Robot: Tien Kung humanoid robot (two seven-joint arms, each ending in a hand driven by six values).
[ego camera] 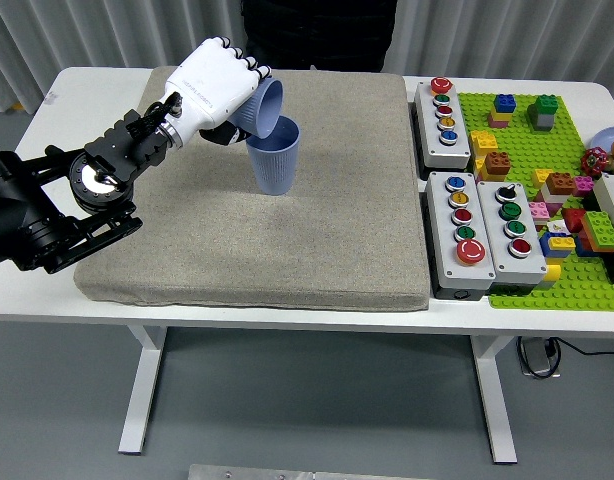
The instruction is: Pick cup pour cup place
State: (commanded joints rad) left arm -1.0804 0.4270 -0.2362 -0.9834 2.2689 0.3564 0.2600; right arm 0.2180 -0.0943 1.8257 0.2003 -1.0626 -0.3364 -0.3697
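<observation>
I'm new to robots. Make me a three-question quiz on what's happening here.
1. True or false: the left hand holds a tilted cup over the standing cup.
2. The standing cup rests on: A) a grey mat B) the green baseplate C) a button box
3. Fill in: both cups are ____ in colour.

Key: 1 true; 2 A; 3 blue. The right hand is out of view.

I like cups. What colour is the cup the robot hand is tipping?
Pale blue, seen in the head view: the tipped cup in the left robot hand.
</observation>
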